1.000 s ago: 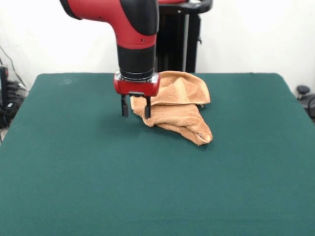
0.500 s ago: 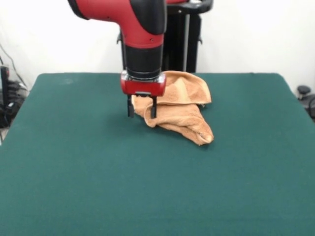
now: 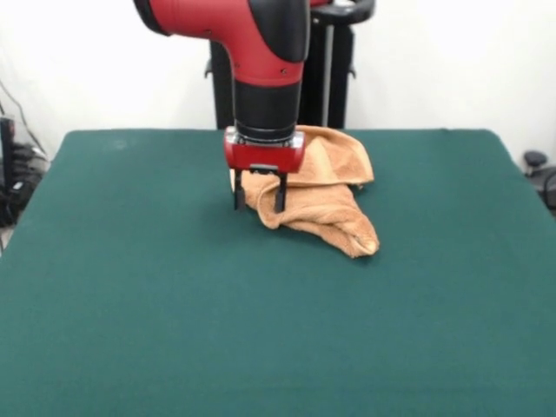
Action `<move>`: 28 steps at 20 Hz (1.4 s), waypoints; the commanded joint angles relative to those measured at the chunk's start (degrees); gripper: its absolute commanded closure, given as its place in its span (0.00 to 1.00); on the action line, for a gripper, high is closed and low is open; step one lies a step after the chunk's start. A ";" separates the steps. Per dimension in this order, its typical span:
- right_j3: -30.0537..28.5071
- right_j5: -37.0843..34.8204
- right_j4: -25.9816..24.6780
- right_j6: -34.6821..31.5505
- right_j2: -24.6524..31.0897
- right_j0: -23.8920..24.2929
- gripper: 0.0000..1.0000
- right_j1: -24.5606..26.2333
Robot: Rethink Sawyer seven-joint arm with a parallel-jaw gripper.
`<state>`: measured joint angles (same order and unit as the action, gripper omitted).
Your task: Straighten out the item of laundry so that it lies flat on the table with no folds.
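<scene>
Table point(image 3: 130, 330) is mostly bare green felt, with the towel point(image 3: 326, 195) bunched and folded over itself toward the far side, near centre. I have the gripper point(image 3: 258, 207) low at the towel's edge, jaws apart and straddling cloth, probably positioned to pinch that edge and pull the fold out.

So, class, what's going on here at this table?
A red and black robot arm has its gripper down at one end of an orange towel on the green table. The gripper is open, with one finger in front of the towel's edge and the other beside it. The towel is bunched and folded over itself, not flat, so the straightening is not done yet.
</scene>
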<state>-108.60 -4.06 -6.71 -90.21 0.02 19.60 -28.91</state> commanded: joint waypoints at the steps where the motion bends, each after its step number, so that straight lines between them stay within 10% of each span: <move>1: -0.76 2.07 0.52 -10.60 2.82 -3.26 0.00 2.06; 19: 0.23 2.78 0.90 -10.71 2.14 -4.80 0.00 2.97; 20: 0.27 3.10 0.77 -10.65 2.12 -4.86 1.00 2.94; 28: -0.06 3.08 0.92 -10.86 2.02 -4.88 1.00 2.69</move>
<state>-108.58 -3.22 -6.71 -90.21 -0.71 16.85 -28.13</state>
